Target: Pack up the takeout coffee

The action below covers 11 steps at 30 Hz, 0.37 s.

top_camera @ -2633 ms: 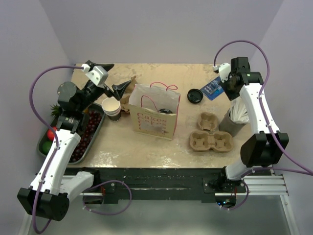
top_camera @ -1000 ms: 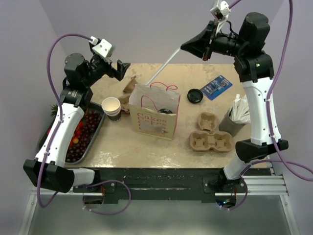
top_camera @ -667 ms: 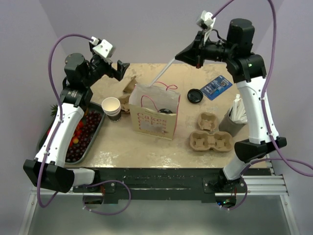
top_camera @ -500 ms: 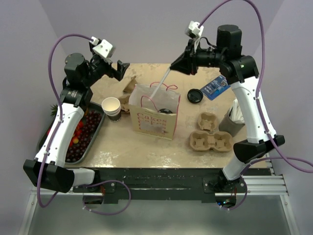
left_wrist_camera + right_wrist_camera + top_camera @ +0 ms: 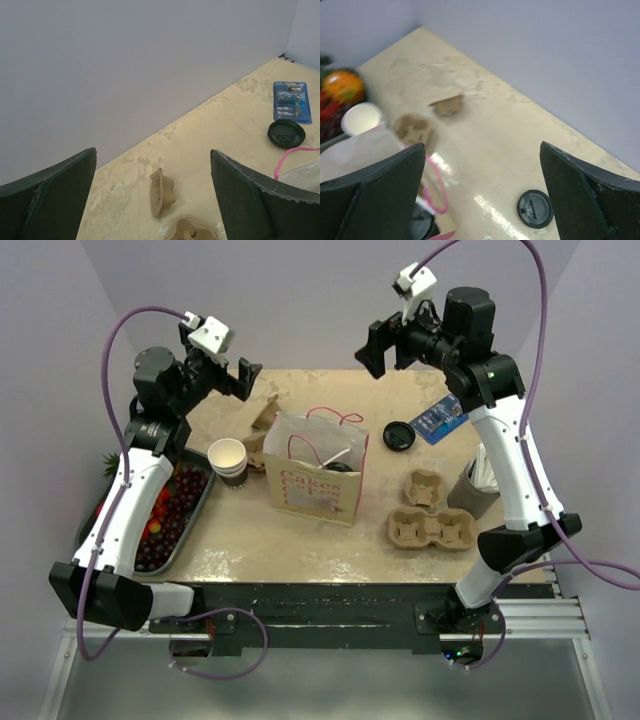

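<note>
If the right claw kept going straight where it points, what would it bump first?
Probably the bare table, near the cardboard scrap behind the paper bag. Nothing shows between the open right gripper and it, though depth is unclear.

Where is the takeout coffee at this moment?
In the top view, the takeout coffee sits inside the open paper bag, only its dark top showing, just left of the loose black lid.

The pink-handled bag (image 5: 312,490) is white, the takeout coffee (image 5: 341,468) lid black, the packet (image 5: 441,418) blue.
</note>
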### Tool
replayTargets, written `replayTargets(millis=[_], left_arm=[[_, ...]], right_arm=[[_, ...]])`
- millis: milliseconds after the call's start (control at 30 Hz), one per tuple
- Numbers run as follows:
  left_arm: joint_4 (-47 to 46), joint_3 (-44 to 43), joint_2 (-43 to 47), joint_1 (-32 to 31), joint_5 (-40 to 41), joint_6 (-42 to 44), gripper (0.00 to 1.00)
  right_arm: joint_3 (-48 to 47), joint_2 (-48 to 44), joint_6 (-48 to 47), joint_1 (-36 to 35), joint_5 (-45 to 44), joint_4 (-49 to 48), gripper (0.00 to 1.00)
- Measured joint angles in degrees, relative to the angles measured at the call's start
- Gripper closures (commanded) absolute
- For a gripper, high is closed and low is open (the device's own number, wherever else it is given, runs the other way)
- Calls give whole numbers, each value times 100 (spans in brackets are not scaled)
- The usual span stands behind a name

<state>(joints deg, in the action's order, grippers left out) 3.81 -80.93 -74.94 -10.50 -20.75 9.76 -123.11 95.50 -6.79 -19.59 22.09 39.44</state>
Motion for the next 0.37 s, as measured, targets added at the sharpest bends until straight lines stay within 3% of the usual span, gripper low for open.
replayTargets(millis=[167, 367], left_arm=[[-125, -101, -111, 2, 645, -122, 0], [-289, -656, -472, 68, 1366, -205, 0]], right_arm=[[164, 0, 448, 15, -1832, -474, 1], [157, 7, 675, 15, -2924, -824, 1]])
